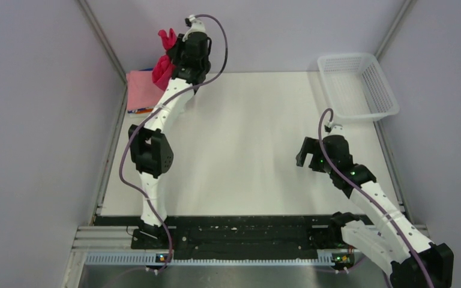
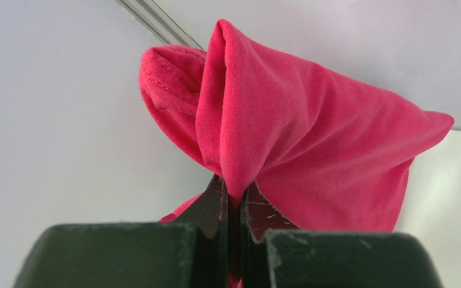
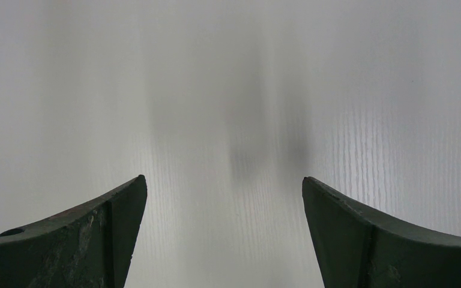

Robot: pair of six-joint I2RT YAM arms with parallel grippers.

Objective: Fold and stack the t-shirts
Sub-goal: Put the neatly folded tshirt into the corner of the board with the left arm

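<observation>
Top view: we see a white bench, grey walls, and a mesh basket far right. Left jaws sit high at the far-left corner, pinching the red t-shirt, bunched beside the flat pink t-shirt. Left wrist: red cloth fans away from the jaws, long axis unclear. Right wrist: right jaws wide over the bench.

Crimson t-shirt bunched (pinched aloft) — pink t-shirt folded.
</observation>
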